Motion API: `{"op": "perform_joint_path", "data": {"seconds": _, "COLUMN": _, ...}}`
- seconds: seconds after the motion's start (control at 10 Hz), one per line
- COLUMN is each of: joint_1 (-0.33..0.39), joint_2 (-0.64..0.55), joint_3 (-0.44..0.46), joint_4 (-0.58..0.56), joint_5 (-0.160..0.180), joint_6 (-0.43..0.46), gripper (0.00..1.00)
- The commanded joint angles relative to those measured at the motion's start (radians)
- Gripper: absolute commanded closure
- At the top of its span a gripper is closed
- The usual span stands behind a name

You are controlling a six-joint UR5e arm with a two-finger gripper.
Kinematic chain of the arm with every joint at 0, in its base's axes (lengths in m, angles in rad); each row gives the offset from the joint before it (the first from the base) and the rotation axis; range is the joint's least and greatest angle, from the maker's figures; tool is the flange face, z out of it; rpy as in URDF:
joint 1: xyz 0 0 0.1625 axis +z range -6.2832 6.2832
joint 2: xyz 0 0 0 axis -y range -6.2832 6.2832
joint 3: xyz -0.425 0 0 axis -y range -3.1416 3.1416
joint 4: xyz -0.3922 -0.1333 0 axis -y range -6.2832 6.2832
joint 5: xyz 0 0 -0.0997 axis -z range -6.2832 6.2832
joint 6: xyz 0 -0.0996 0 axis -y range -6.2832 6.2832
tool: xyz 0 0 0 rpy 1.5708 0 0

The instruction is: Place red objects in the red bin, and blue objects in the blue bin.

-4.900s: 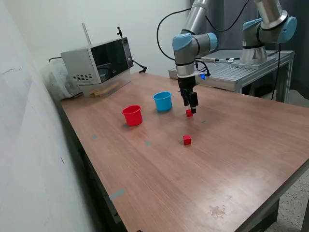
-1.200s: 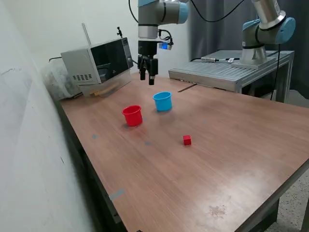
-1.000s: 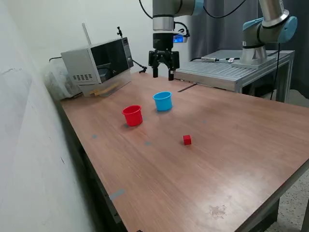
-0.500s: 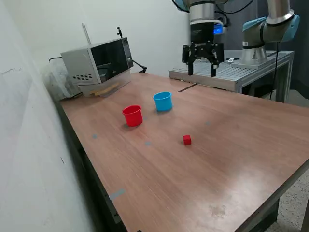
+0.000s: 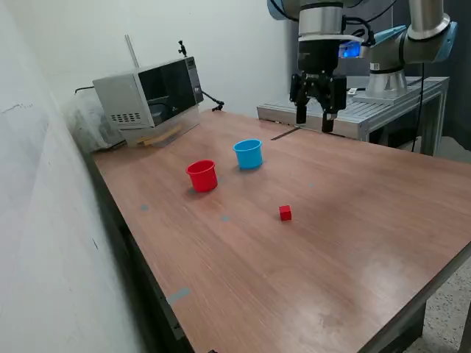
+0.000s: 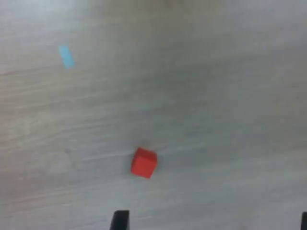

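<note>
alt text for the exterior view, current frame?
A robot arm's open, empty gripper hangs high above the far side of a wooden table. On the table sit a red cup, a light blue cup and one small red cube; a microwave stands at the back.

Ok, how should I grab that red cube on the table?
Come straight down on the red cube with the gripper open, fingers closing on two opposite flat sides. It sits flat and alone, apart from both cups, so nothing blocks the fingers.
</note>
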Motion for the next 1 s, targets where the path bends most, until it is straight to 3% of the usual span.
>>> {"op": "perform_joint_path", "data": {"seconds": 0.0, "joint_1": -0.004, "joint_2": 0.155, "joint_3": -0.139, "joint_4": 0.000, "joint_5": -0.067, "joint_6": 0.109, "gripper": 0.00}}
{"op": "perform_joint_path", "data": {"seconds": 0.3, "joint_1": -0.041, "joint_2": 0.290, "joint_3": -0.184, "joint_4": -0.016, "joint_5": -0.075, "joint_6": 0.138, "gripper": 0.00}}
{"op": "perform_joint_path", "data": {"seconds": 0.9, "joint_1": -0.116, "joint_2": 0.349, "joint_3": -0.151, "joint_4": -0.061, "joint_5": -0.075, "joint_6": 0.151, "gripper": 0.00}}
